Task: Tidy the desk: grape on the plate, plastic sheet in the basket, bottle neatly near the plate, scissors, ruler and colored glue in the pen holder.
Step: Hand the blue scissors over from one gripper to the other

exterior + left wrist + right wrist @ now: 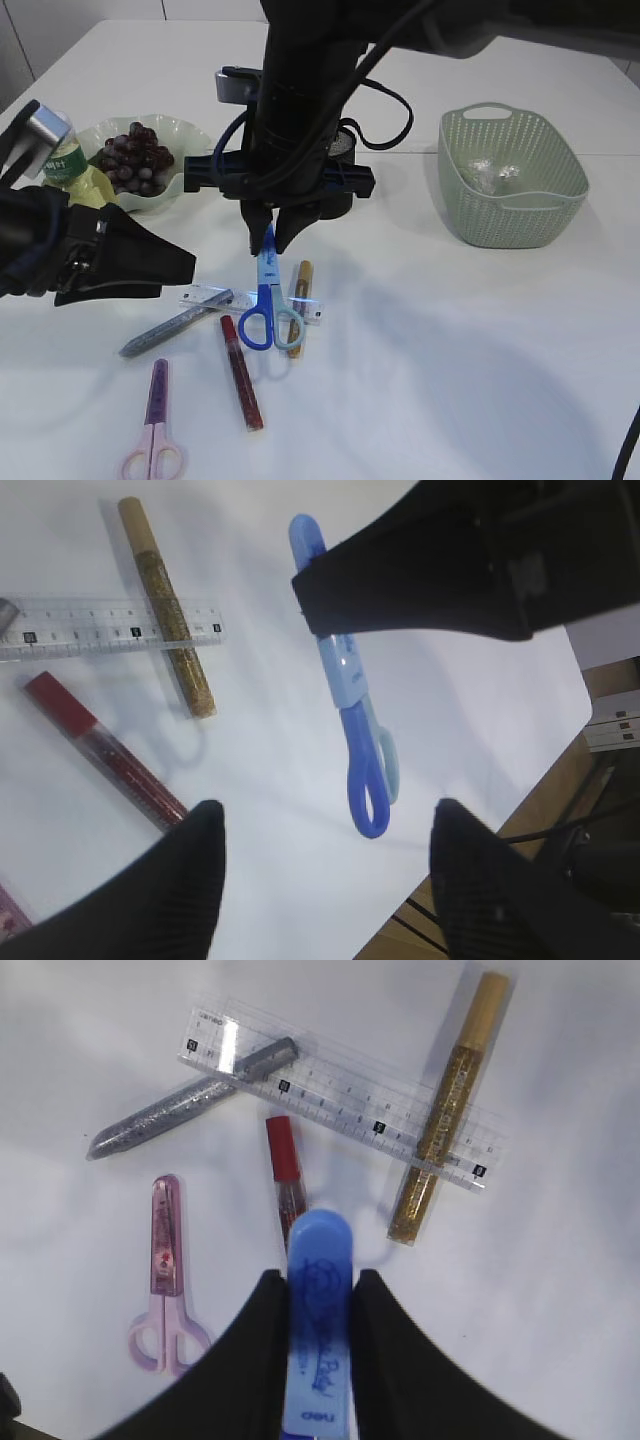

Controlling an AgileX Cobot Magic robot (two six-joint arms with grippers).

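My right gripper [270, 238] is shut on the sheathed blade end of the blue scissors [264, 295], which hang handles-down just over the clear ruler [205, 297]. In the right wrist view the blue sheath [320, 1320] sits clamped between both fingers. Seen from the left wrist, the blue scissors [347, 685] hang ahead of my open, empty left gripper [325, 880]. Gold glue [298, 300], red glue [242, 372], silver glue [175, 325] and pink scissors [152, 440] lie on the table. Grapes [135, 157] fill the plate [185, 130]. The bottle [68, 165] stands beside it.
The green basket [515, 215] at the right holds a crumpled plastic sheet [495, 175]. A dark round object [347, 140], mostly hidden behind the right arm, stands at the back. My left arm [60, 245] reaches in from the left edge.
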